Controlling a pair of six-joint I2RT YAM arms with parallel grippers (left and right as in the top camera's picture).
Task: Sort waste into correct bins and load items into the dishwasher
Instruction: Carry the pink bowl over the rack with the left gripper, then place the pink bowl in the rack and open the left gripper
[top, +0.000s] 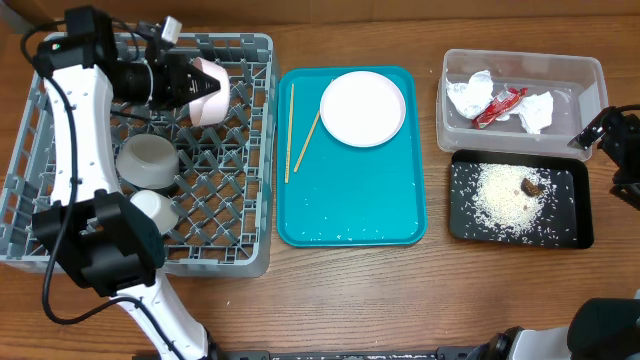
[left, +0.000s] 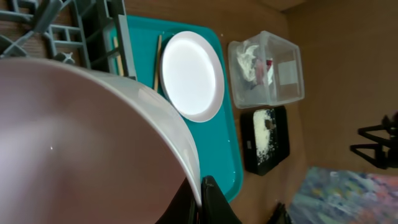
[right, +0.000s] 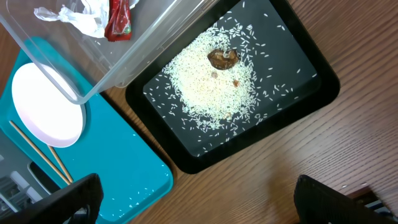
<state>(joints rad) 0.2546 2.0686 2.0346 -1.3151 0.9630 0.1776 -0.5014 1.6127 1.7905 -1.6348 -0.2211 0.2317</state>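
Observation:
My left gripper (top: 190, 82) is shut on the rim of a round pale pink bowl (top: 210, 90), held on edge over the back of the grey dish rack (top: 250, 150). In the left wrist view the bowl (left: 81, 137) fills the left side, pinched between the fingers (left: 202, 200). A grey bowl (top: 148, 160) and a small white cup (top: 155, 210) sit in the rack. The white plate (top: 362, 108) and the wooden chopsticks (top: 290, 130) lie on the teal tray (top: 350, 210). My right gripper (right: 205, 193) is open and empty over bare wood by the black tray (right: 311, 93).
The clear tub (top: 590, 75) holds crumpled white paper (top: 468, 96) and the red wrapper (top: 500, 105). The black tray (top: 575, 235) holds a pile of rice (top: 505, 195) and a brown lump (top: 530, 186). Stray rice grains lie on the teal tray.

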